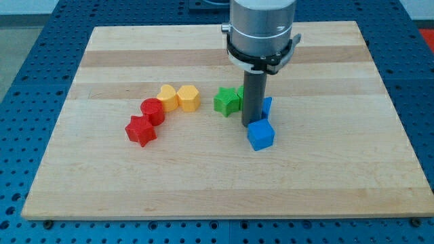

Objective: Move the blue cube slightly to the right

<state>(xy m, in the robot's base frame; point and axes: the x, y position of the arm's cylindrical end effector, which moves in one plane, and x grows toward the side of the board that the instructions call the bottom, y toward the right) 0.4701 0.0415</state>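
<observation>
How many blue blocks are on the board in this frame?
2. A blue cube sits just right of my tip; another blue block is behind it, partly hidden by the rod. More could be hidden there.

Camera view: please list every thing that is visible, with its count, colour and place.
Board: 1, light wood, fills most of the view.
Blue cube: 1, blue, right of centre.
Second blue block: 1, blue, behind the rod, partly hidden.
Green star: 1, green, left of the rod.
Yellow blocks: 2, yellow, left of the star.
Red cylinder: 1, red, left.
Red star: 1, red, leftmost.
My tip: 1, dark, at the cube's upper left edge.
</observation>
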